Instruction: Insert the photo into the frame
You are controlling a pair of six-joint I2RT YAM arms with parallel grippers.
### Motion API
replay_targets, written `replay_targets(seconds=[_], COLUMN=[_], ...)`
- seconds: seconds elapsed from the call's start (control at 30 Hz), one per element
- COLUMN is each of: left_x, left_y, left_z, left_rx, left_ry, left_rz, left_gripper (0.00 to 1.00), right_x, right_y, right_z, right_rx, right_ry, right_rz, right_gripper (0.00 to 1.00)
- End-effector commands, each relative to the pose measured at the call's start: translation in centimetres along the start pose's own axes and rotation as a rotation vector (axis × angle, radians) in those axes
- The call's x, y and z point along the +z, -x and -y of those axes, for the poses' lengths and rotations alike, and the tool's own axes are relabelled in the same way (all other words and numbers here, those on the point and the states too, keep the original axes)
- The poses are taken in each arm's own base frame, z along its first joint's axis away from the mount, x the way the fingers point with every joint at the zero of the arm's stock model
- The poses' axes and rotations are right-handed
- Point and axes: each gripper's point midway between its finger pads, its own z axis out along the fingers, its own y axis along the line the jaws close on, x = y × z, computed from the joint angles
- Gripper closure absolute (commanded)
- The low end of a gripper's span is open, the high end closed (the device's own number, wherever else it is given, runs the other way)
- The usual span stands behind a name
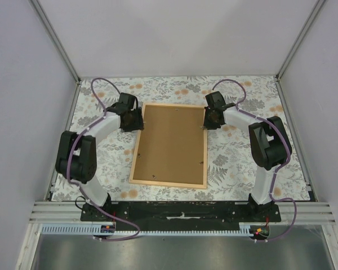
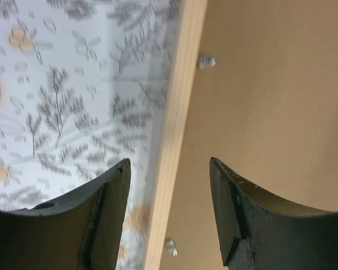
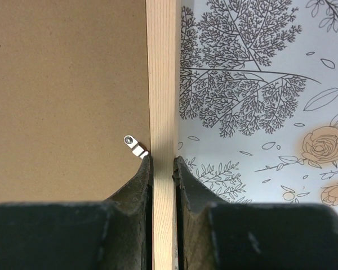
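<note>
Our right claw (image 3: 163, 163) grips the frame (image 3: 162, 84); our left claw (image 2: 169, 169) gapes astride its other rail. The board (image 1: 169, 143) lies between them; photo unseen, so we judge little remains.

Frame (image 1: 168, 184) is pale wood, board (image 1: 172, 143) brown, cloth (image 1: 231, 163) grey-and-orange floral.

The table (image 1: 293, 188) is covered by a pale cloth (image 1: 242, 163) printed with grey ferns and orange roses. The frame (image 1: 168, 184) of light wood lies flat on it, back up, with a brown backing board (image 1: 170, 143) inside it. Cloth shows on every side of the frame
</note>
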Motion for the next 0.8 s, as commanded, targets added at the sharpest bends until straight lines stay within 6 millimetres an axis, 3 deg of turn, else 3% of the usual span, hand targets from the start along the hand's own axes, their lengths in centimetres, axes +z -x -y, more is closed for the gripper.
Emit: replay_targets(seconds=[0.0, 0.17, 0.47, 0.77], left_x=[-2.9, -3.5, -2.8, -3.3], left_y=[-3.6, -7.8, -9.4, -12.2], left_z=[0.4, -0.6, -0.4, -1.8], left_rx=[-0.032, -0.041, -0.04, -0.07], left_ry=[-0.017, 0.023, 0.028, 0.058], left_rz=[0.003, -0.026, -0.048, -0.084], left_gripper=[0.34, 0.31, 0.35, 0.43], right_x=[0.3, 0.1, -0.1, -0.1], right_y=[-1.8, -1.1, -1.2, -0.9], right_z=[2.0, 1.7, 2.1, 2.3], right_rx=[0.057, 0.068, 0.068, 0.079], right_ry=[-0.104, -0.098, -0.1, -0.099], right_rz=[-0.079, -0.064, -0.066, -0.062], right_gripper=[1.0, 1.0, 1.0, 1.0])
